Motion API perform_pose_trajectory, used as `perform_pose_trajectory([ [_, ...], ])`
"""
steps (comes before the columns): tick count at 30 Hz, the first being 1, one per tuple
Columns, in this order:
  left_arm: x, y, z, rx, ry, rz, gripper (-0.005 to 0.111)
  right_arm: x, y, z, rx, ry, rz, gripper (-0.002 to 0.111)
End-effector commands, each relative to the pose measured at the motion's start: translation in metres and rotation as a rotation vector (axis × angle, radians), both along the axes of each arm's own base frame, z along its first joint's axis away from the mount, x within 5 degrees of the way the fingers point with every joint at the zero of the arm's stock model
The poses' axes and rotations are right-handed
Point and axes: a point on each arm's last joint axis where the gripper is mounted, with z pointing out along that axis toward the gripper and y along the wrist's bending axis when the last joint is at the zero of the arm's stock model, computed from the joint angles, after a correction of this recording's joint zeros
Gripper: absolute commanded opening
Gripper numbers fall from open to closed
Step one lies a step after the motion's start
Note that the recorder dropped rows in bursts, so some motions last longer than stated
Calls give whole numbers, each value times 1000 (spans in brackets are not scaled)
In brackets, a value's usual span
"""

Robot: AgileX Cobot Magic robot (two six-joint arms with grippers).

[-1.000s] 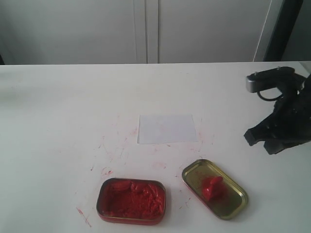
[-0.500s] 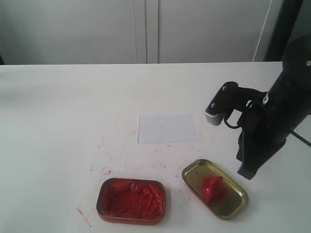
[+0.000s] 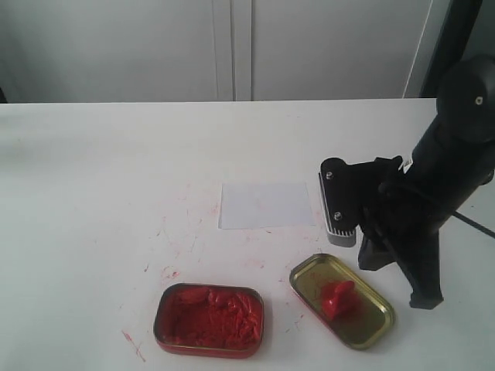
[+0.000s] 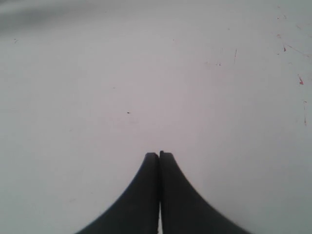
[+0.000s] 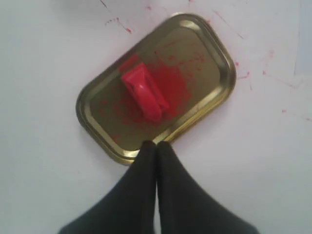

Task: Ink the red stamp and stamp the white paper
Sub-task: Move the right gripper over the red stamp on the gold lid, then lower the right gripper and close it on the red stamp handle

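Note:
The red stamp (image 3: pixel 338 297) lies on its side inside the gold lid (image 3: pixel 371 328), in a smear of red ink. In the right wrist view the red stamp (image 5: pixel 145 91) sits mid-lid, a short way beyond my right gripper (image 5: pixel 157 144), which is shut and empty above the gold lid's rim (image 5: pixel 92 131). Seen from outside, my right gripper (image 3: pixel 425 300) points down over the lid's back rim. The white paper (image 3: pixel 265 205) lies flat behind the lid. My left gripper (image 4: pixel 159 154) is shut over bare tabletop, out of the exterior view.
An open red tin (image 3: pixel 209 318) of lumpy red paste stands at the front, left of the gold lid. Red ink flecks (image 3: pixel 166 232) mark the white tabletop around the paper and tins.
My right arm has swung in from the table's right edge towards the gold lid and tipped its gripper downward. Stamp, paper and tins have not moved.

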Motion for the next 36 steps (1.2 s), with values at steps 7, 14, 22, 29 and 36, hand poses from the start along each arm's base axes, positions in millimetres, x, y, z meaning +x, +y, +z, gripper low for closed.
perform_pose_trajectory([
  [7, 0, 0, -3, -6, 11, 1, 0, 3, 8, -9, 42, 35, 96, 0],
  [14, 0, 0, -3, -6, 11, 1, 0, 5, 11, -11, 40, -7, 164, 11],
  [22, 0, 0, -3, -6, 11, 1, 0, 4, 18, -16, 20, -72, 269, 34],
  [29, 0, 0, -3, -6, 11, 1, 0, 1, 13, -26, -19, -71, 288, 34],
  [36, 0, 0, -3, -6, 11, 1, 0, 3, 13, -38, -26, -75, 279, 34],
])
